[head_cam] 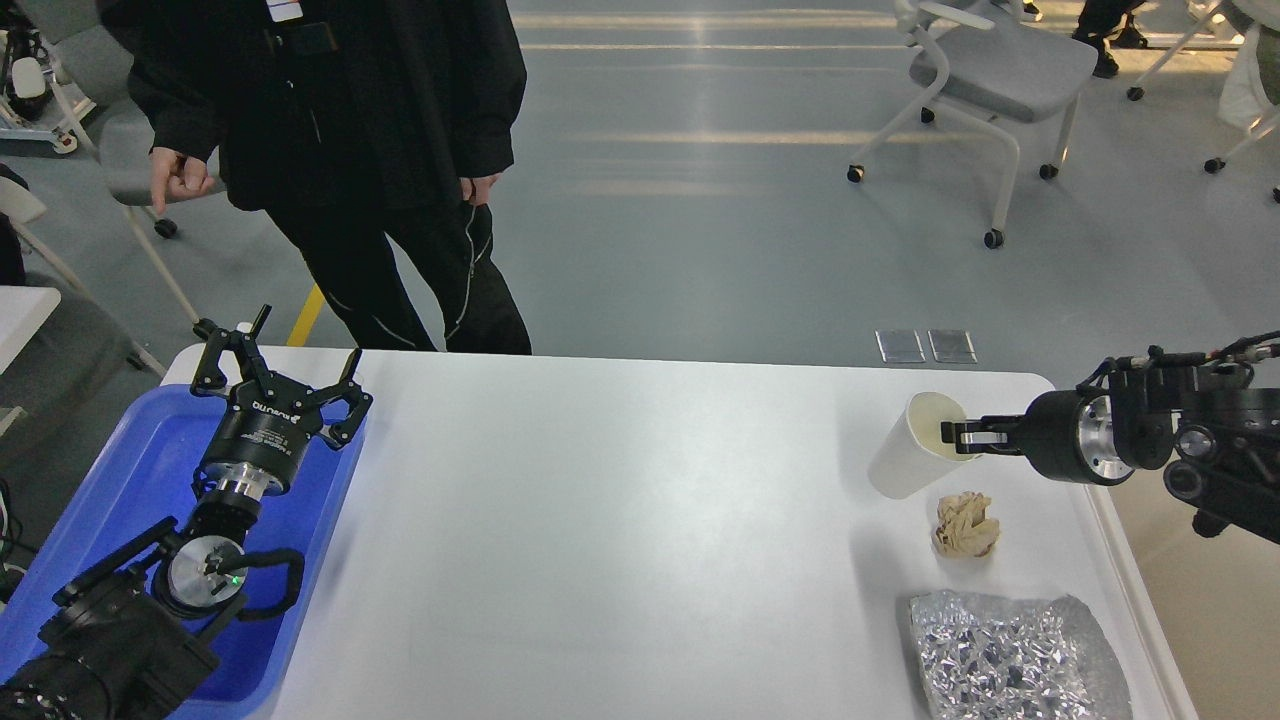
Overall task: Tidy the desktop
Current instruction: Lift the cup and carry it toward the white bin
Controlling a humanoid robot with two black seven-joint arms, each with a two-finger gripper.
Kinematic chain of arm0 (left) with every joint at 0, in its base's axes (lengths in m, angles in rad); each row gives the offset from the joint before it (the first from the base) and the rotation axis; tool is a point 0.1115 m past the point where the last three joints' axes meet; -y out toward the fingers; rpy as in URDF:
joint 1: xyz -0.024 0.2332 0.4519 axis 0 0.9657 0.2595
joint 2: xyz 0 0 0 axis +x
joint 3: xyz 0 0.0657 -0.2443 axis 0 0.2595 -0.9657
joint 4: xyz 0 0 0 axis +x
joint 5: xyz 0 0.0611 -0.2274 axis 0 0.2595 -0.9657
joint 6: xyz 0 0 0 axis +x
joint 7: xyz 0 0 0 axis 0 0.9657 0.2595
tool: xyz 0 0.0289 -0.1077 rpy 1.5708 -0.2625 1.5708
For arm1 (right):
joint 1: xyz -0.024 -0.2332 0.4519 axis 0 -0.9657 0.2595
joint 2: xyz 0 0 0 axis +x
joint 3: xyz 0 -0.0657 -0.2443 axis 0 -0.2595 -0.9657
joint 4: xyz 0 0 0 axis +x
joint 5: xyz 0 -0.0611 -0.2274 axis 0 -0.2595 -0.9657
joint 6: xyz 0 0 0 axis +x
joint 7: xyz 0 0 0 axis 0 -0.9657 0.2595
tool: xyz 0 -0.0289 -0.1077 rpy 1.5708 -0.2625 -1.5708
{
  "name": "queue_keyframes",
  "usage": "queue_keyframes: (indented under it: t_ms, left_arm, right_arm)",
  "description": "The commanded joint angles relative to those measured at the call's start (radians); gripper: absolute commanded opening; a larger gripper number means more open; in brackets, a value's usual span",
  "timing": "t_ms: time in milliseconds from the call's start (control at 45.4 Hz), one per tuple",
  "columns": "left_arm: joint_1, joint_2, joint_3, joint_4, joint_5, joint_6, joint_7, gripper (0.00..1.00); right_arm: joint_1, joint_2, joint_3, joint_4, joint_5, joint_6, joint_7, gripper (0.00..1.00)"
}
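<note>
the white bench [620, 520] fills the lower middle of the head view, spreading between the two arms. the left gripper [285, 365] hangs over the blue tray [130, 470] that sits on the bench's left end, with its fingers [350, 400] spread wide and nothing between them. the right gripper [955, 435] reaches in from the right edge, level with the bench's far right corner, and its fingers [975, 436] lie at the rim of a white paper cup [905, 455] that hangs tilted over the bench. the fingers look drawn narrow at the cup's lip, and they pinch the rim. just nearer than the cup lies a crumpled ball of tan paper [966, 524], apart from the cup, and nearer still a crinkled sheet of silver foil [1015, 655] rests flat near the bench's right edge. a person in black [340, 150] stands beyond the far left side of the bench.
</note>
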Motion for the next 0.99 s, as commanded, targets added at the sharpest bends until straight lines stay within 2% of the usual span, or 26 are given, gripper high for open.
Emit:
queue_keyframes:
  t_ms: [0,242,308,507,617,727,969]
  left_arm:
    - [0.0,0.0,0.0,0.0,0.0,0.0,0.0,1.0]
    - [0.0,0.0,0.0,0.0,0.0,0.0,0.0,1.0]
    - [0.0,0.0,0.0,0.0,0.0,0.0,0.0,1.0]
    - [0.0,0.0,0.0,0.0,0.0,0.0,0.0,1.0]
    - [0.0,0.0,0.0,0.0,0.0,0.0,0.0,1.0]
    - [0.0,0.0,0.0,0.0,0.0,0.0,0.0,1.0]
    - [0.0,0.0,0.0,0.0,0.0,0.0,0.0,1.0]
  right_arm:
    - [0.095,-0.119,0.003,0.117,0.01,0.057,0.008,0.0]
    - [0.194,-0.211,0.026,0.182,0.022,0.211,0.01,0.0]
    - [0.227,-0.222,0.026,0.189,0.024,0.221,0.01,0.0]
    - [0.244,-0.24,0.045,0.197,0.024,0.221,0.013,0.0]
    - [0.243,-0.242,0.049,0.197,0.022,0.212,0.039,0.0]
    - [0.234,-0.25,0.047,0.185,0.012,0.206,0.04,0.0]
    - [0.134,-0.294,0.044,0.105,0.008,0.11,0.04,0.0]
